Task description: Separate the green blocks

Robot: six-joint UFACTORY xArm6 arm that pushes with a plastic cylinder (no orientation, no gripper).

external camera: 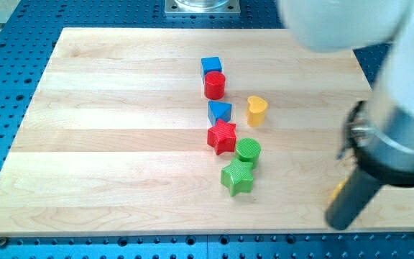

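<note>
A green cylinder [248,151] and a green star [237,178] sit touching each other right of the board's middle, the star just below and left of the cylinder. The cylinder also sits close against a red star [222,137] at its upper left. My dark rod comes down at the view's right, and my tip [340,224] rests near the board's bottom edge, well to the right of both green blocks and touching neither.
Above the red star stand a blue triangle [220,111], a red cylinder [215,85] and a blue cube [211,66]. A yellow heart [256,110] lies right of the triangle. A yellow block [338,189] peeks out behind my rod. The wooden board [121,144] lies on a blue perforated table.
</note>
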